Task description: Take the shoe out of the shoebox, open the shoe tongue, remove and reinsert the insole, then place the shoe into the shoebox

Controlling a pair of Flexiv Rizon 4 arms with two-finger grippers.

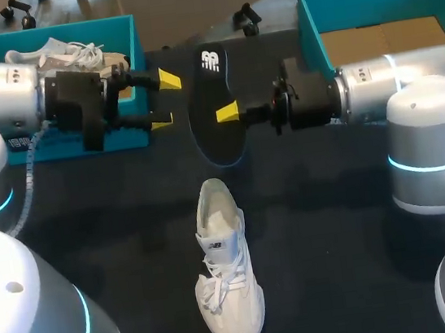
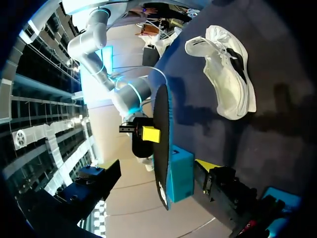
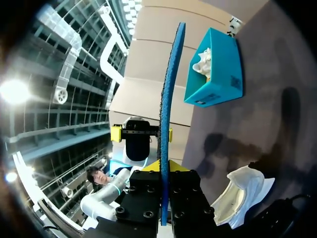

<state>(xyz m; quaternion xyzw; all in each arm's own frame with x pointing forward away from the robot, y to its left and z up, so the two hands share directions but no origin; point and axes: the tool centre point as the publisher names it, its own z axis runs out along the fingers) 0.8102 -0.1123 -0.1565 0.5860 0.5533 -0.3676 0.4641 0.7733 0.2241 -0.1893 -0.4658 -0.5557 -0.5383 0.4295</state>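
Right gripper (image 1: 229, 114) grasps the insole (image 1: 213, 139) by its edge, held above the tabletop (image 1: 337, 225), so the released left gripper (image 1: 164, 100) beside it can probably take it.

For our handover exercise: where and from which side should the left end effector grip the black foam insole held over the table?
Grip the black foam insole on its free long edge, coming from the left, opposite the right end effector pinching the other edge. It is a thin sheet, edge-on to the open left end effector, so fingers close across its flat faces.
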